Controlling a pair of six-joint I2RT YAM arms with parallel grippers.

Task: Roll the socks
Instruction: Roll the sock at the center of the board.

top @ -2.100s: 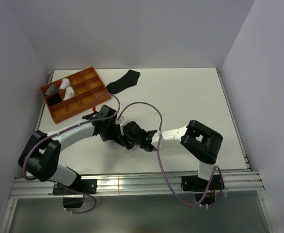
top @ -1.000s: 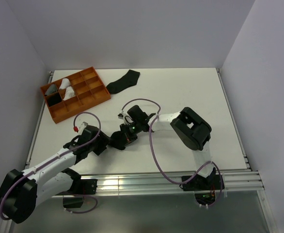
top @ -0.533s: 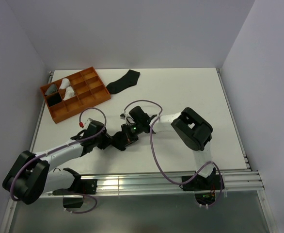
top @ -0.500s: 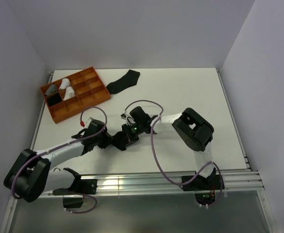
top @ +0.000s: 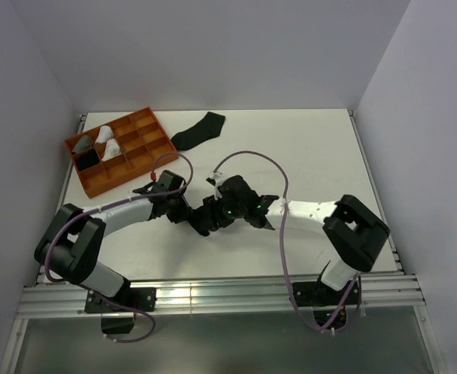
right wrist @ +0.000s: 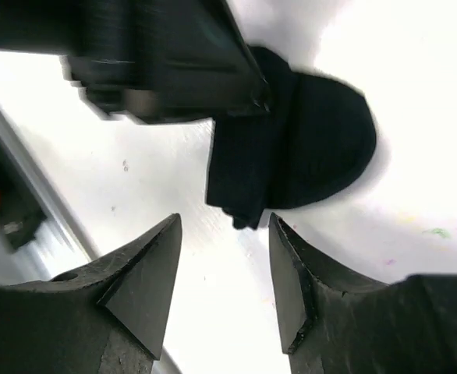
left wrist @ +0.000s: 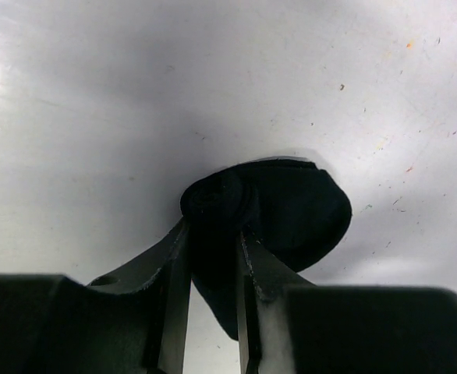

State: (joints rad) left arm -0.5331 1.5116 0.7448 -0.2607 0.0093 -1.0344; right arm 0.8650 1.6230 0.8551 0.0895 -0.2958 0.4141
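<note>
You're in a lab test cell here — plain white walls (top: 213,54) boxing in a white table (top: 314,148), bare aluminium rail (top: 236,300) along the frame's bottom edge.

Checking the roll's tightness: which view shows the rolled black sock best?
Left wrist: the rolled black sock sits centred, its coiled end visible. Right wrist shows it partly covered; the top view shows only a dark speck.

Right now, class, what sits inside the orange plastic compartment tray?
In the tray, left end: a grey rolled sock, two white rolled socks, a black rolled sock. The walls hide their lower parts.
</note>
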